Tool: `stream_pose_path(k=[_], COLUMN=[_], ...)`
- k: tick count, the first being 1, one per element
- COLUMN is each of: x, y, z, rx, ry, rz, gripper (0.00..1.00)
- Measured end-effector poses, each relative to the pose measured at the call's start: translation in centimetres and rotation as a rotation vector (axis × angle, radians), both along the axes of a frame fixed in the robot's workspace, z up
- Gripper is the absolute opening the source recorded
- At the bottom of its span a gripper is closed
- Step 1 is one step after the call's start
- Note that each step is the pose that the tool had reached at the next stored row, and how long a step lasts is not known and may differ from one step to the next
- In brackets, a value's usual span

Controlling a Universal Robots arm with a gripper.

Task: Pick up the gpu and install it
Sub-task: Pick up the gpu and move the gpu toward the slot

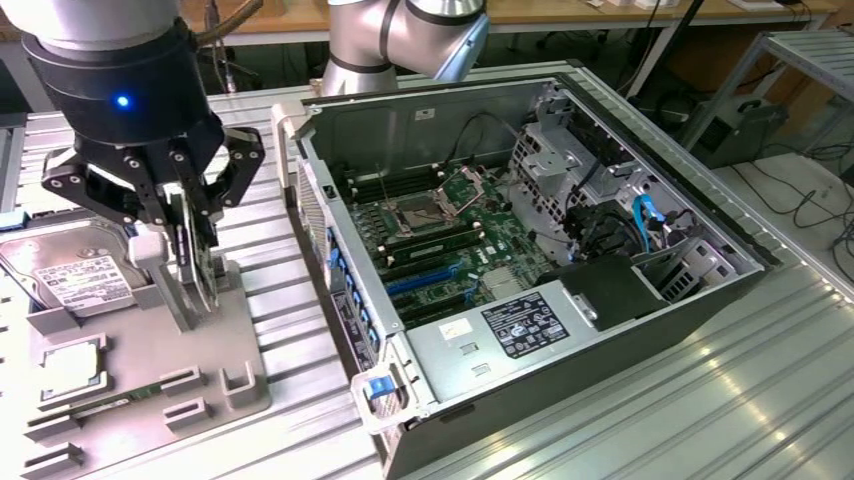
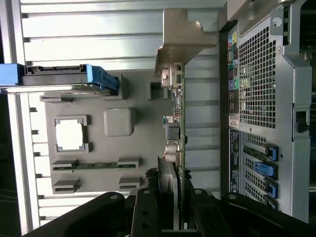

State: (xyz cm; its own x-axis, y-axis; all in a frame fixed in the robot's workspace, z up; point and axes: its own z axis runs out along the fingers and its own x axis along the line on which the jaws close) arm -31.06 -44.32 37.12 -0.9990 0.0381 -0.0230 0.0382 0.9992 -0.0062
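1. Ribbed metal surface [image 1: 727,405] carries a grey tray [image 1: 140,350] at the exterior view's lower left. An open case [image 1: 627,330] sits mid-frame, with lab clutter behind.
2. Claw [image 1: 191,235], upper left of the exterior view, is clamped on the gpu [image 1: 203,280]. The card hangs vertical and edge-on over the tray's holder post. Can't tell if its lower edge is clear of the holder.
3. Wrist view: fingers [image 2: 147,212] pinch the card at one end only. The bracket [image 2: 180,37] at the far end is free.
4. Risk: the card pivots or slips under side load. Cause: end grip, long lever, small contact patch.
5. Risk: if the lower edge sits in the holder, a skewed lift snags and drags the tray.
6. Risk: the hard drive [image 1: 67,270] lies just beside the card on the tray, so low sideways travel could clip it.
7. Risk: the case wall [image 1: 340,270] stands between tray and motherboard [image 1: 447,240]. A low crossing would knock the bracket on the rim.
8. Risk: any tilt in the grip puts the card edge off the blue slots [image 1: 427,282]. Pressing then would bend card or board.
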Motion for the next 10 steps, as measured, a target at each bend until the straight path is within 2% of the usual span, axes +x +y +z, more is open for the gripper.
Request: stream_pose_path(k=[4, 9, 10], x=[0.0, 0.0, 0.0], y=[0.0, 0.0, 0.0], z=[1.47, 3.69, 4.39], rx=[0.0, 0.0, 0.0], ry=[-0.0001, -0.0001, -0.0001], rz=[0.0, 0.0, 0.0], gripper=[0.28, 0.28, 0.28])
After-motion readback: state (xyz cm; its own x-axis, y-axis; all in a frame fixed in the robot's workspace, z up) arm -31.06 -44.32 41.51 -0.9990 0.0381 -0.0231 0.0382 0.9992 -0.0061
